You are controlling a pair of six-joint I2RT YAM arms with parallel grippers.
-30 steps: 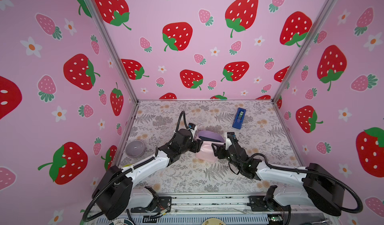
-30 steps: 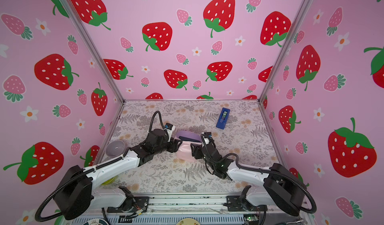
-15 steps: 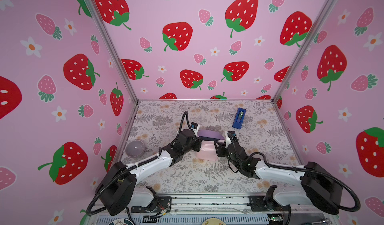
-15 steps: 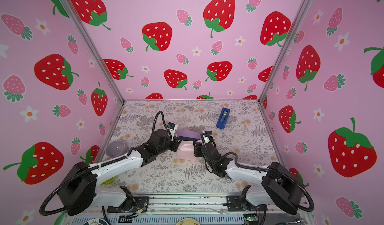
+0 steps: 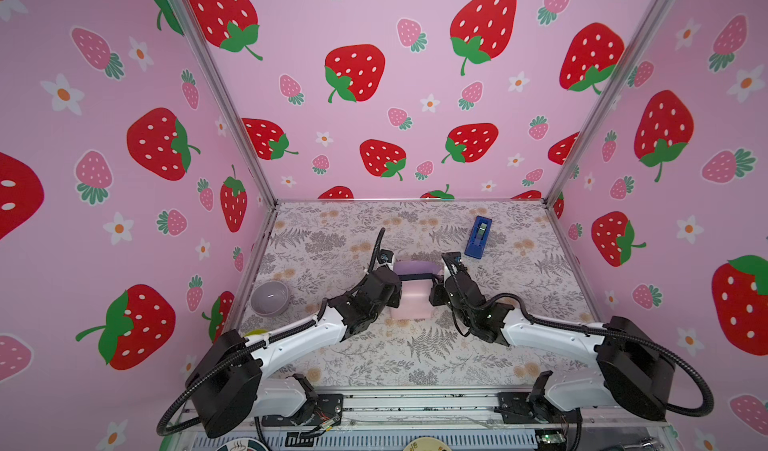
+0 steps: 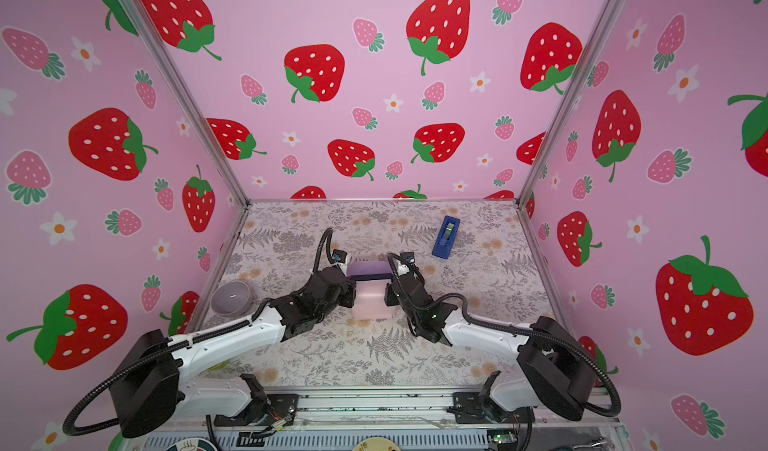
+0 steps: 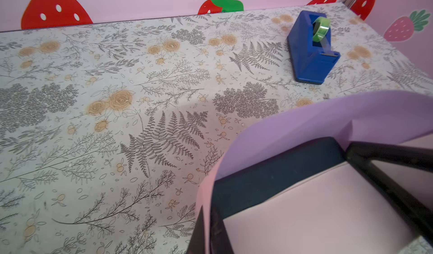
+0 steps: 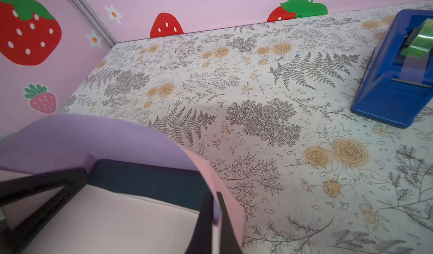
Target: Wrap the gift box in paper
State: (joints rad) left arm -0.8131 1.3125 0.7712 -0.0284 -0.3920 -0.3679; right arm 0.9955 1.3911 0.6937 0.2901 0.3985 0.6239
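Note:
The paper [image 5: 411, 301] lies folded over the gift box [image 5: 415, 278], pale pink face up on the near flap. Its far flap [image 5: 415, 267] stands up behind, lilac face showing. Of the black gift box [image 6: 370, 277] only a narrow strip shows between the two flaps in both top views. My left gripper [image 7: 205, 220] is shut on the paper's left side edge, beside the box [image 7: 269, 182]. My right gripper [image 8: 216, 217] is shut on the paper's right side edge, next to the box [image 8: 150, 180]. The two grippers [image 5: 398, 280] [image 5: 435, 280] face each other across the box.
A blue tape dispenser [image 5: 478, 237] with green tape [image 7: 321, 29] stands at the back right, close to the right arm. A grey bowl [image 5: 269, 297] sits by the left wall. The floral table [image 5: 415, 345] is walled on three sides.
Both grippers have moved in to the paper's side edges at the box's far end and closed on the sheet. The far flap now stands more upright.

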